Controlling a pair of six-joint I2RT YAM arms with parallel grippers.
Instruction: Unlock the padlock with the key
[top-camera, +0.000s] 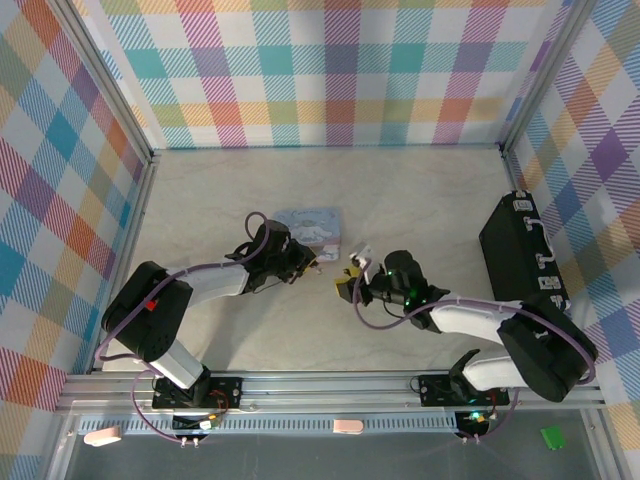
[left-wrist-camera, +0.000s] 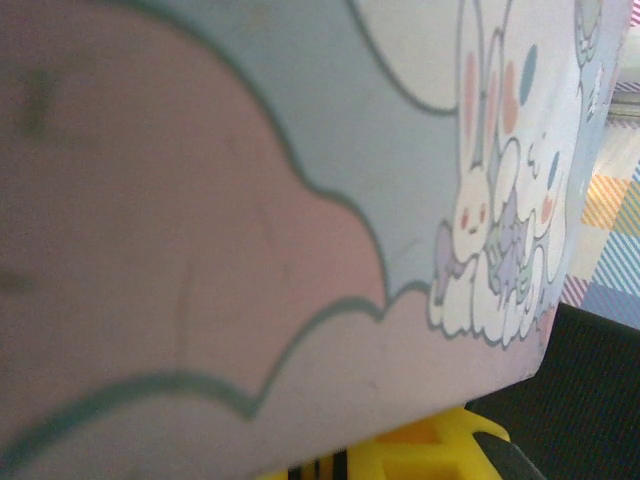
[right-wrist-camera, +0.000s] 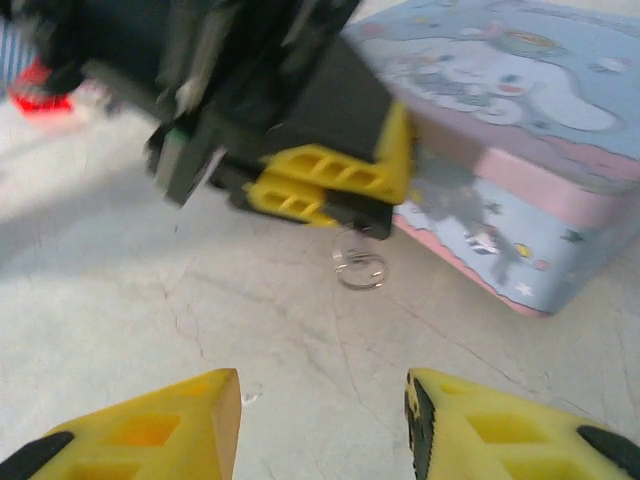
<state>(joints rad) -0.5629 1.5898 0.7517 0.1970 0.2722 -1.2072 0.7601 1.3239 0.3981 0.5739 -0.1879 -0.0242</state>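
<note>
Padlock, handling: judged light, rigid and smooth metal, apt to swivel in a pinch. Take it by the 2 flat faces of the body and leave the keyhole end free.
Key, handling: judged thin, stiff and very light, easily twisted out of line. Hold it at the head and keep the blade clear.
Padlock, look: too small and blurred to pick out. A dark piece (right-wrist-camera: 365, 215) sits under the left fingertips, but whether it is the padlock or a finger pad cannot be told.
Key, look: not resolved. A thin silvery wire ring (right-wrist-camera: 358, 268) shows just below the dark piece and is probably the key's ring.
Location: both are held up off the table just in front of the tin's near side, mid-worktop (right-wrist-camera: 150, 290).
Left end effector (top-camera: 308, 263): fingers nearly shut on something small just in front of the tin's near side. What they pinch cannot be told.
Right end effector (right-wrist-camera: 320, 420): fingers spread with nothing between them, near and just right of the ring, apart from it.
Risk: judged that 1 loose pinch lets the padlock turn away from the key.
</note>
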